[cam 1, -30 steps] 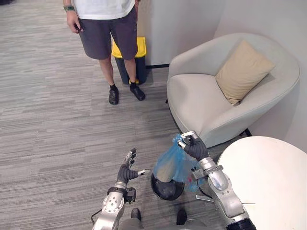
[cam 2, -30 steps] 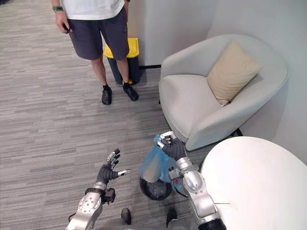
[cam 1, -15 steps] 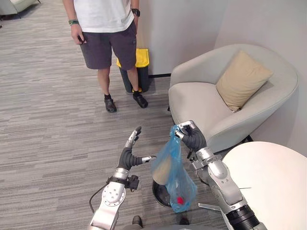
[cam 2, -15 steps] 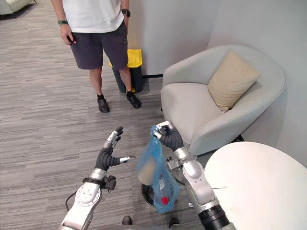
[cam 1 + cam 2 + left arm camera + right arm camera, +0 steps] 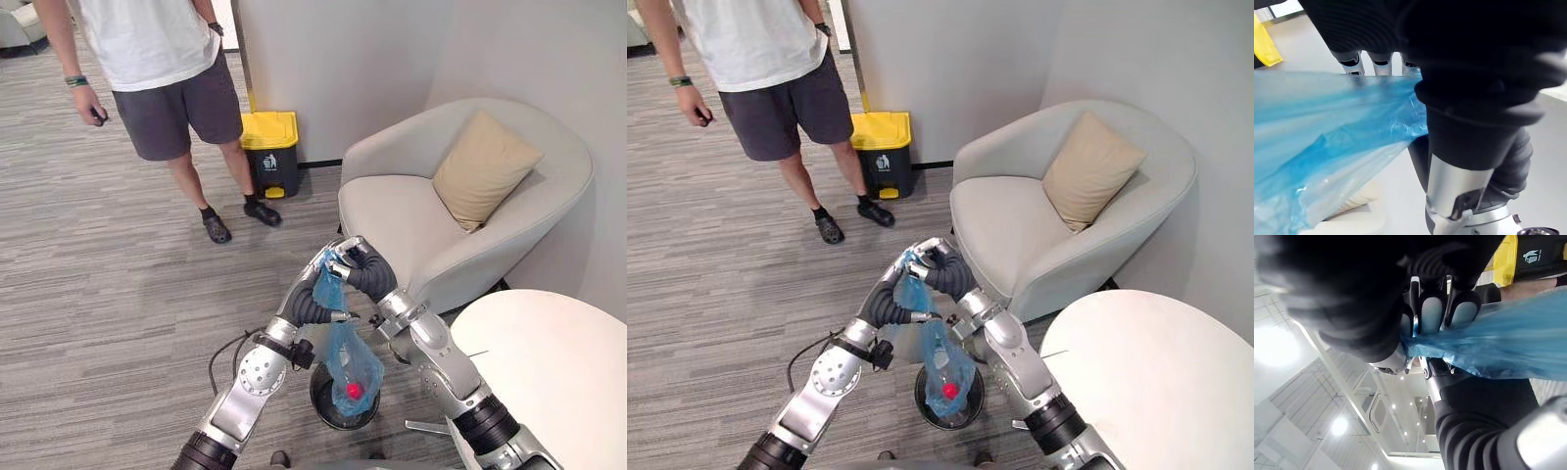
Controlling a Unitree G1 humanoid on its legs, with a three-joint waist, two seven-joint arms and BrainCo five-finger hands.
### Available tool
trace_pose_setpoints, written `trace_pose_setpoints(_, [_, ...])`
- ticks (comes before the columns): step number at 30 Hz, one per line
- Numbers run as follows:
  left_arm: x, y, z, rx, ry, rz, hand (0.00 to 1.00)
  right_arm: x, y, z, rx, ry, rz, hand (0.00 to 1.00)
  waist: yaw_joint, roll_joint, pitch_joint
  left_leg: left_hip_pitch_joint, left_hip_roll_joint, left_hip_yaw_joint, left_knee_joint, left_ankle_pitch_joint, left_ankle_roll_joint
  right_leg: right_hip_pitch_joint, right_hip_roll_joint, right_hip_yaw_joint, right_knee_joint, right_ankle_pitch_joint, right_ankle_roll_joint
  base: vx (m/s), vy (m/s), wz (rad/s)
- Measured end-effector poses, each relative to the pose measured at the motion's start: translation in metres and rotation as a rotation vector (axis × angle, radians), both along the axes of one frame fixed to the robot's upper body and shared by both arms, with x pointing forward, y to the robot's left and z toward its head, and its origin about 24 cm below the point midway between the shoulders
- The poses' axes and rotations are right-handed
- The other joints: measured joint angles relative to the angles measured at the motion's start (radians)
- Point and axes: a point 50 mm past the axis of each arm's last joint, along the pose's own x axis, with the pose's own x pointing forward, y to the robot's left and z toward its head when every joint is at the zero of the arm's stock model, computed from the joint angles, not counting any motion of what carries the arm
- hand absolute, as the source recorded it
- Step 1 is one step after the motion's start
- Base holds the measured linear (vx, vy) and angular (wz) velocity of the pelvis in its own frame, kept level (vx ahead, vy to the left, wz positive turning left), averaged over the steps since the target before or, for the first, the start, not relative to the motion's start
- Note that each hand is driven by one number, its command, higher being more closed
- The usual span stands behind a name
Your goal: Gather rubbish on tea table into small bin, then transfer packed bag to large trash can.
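Left hand (image 5: pixel 306 305) now up at bag neck, beside right hand (image 5: pixel 368 274), no longer apart.

Left eye view: grey striped carpet floor (image 5: pixel 98 284); pale rounded armchair (image 5: pixel 392 211) with tan cushion (image 5: pixel 485 166); yellow-lidded trash can (image 5: pixel 270 147) at wall, person (image 5: pixel 157 69) beside it; round white tabletop (image 5: pixel 558 362) near. Thin blue bag (image 5: pixel 353 364), red item (image 5: pixel 355 390) inside, hangs over black small bin (image 5: pixel 328 412).

Left wrist view: left fingers (image 5: pixel 1382 61) nearly straight, against crinkled film.

Right wrist view: right fingers (image 5: pixel 1432 316) curled, pinching gathered neck.
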Motion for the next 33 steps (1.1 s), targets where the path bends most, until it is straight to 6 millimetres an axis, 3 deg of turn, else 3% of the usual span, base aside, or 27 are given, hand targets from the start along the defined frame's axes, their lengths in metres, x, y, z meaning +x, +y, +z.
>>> trace_pose_setpoints(9, [-0.002,-0.005,-0.035,0.119,0.126,-0.051,0.00,0.005,0.005,0.011,0.000,-0.039,0.048,1.00,0.000,-0.004,-0.011,-0.001,0.003,0.004,0.000,0.000,0.000,0.001,0.007,0.018,-0.021,0.015,-0.003,0.00,-0.004,-0.06])
trace_pose_setpoints(17, [-0.004,-0.002,-0.055,0.157,0.211,-0.057,0.00,0.013,0.010,0.027,-0.004,-0.097,0.057,1.00,0.001,-0.014,-0.017,-0.001,0.004,0.004,0.000,0.000,0.000,0.001,0.008,0.020,-0.021,0.015,-0.003,0.00,0.000,0.00])
trace_pose_setpoints(33, [-0.013,-0.002,-0.068,0.162,0.258,-0.027,0.00,0.019,0.019,0.047,0.098,-0.115,0.107,1.00,0.002,-0.025,-0.024,0.002,0.011,0.002,0.000,0.000,-0.001,0.003,0.015,0.026,-0.021,0.015,-0.003,0.00,0.000,0.00])
